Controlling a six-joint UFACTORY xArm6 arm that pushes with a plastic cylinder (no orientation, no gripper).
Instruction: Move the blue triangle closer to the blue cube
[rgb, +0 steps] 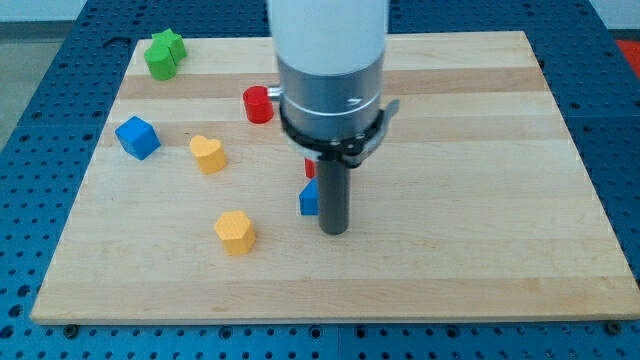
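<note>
The blue triangle lies near the board's middle, mostly hidden behind my rod. My tip rests on the board just right of it, touching or nearly touching its right side. The blue cube sits far to the view's left, near the board's left edge. A small red block peeks out just above the blue triangle, partly hidden by the arm.
A green block sits at the top left corner. A red cylinder lies left of the arm. A yellow heart is right of the blue cube. A yellow block lies toward the bottom. The wooden board rests on a blue pegboard.
</note>
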